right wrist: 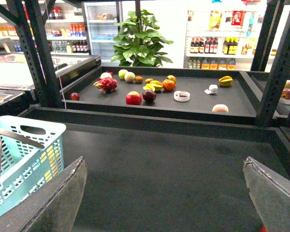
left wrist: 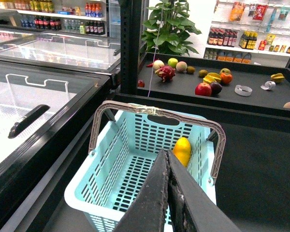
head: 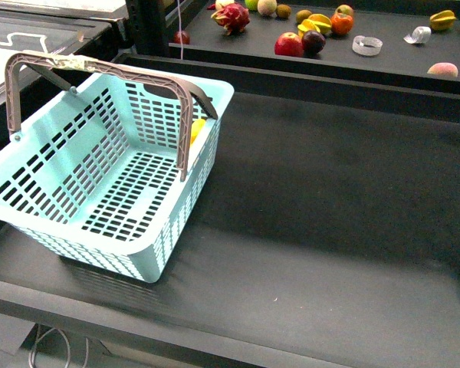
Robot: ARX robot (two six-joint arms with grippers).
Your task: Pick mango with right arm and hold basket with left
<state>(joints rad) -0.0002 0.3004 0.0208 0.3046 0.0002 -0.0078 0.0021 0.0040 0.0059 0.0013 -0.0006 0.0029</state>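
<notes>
The light turquoise basket (head: 107,184) stands on the dark shelf at the left, both grey-brown handles (head: 100,73) raised. The yellow mango (left wrist: 182,150) lies inside it against the far right wall; in the front view only a sliver of the mango (head: 197,129) shows beside the handle, and in the right wrist view it shows through the basket's wall (right wrist: 49,162). My left gripper (left wrist: 167,159) is shut and empty, held above the basket's near side. My right gripper (right wrist: 165,166) is wide open and empty over bare shelf, to the right of the basket (right wrist: 24,150). Neither arm shows in the front view.
On the raised back shelf (head: 383,65) lie a dragon fruit (head: 231,17), a red apple (head: 288,44), a dark plum (head: 313,41), an orange fruit (head: 342,23), a star fruit (head: 443,19), a peach (head: 442,70) and tape rolls (head: 366,45). A glass-topped freezer (left wrist: 34,92) stands left.
</notes>
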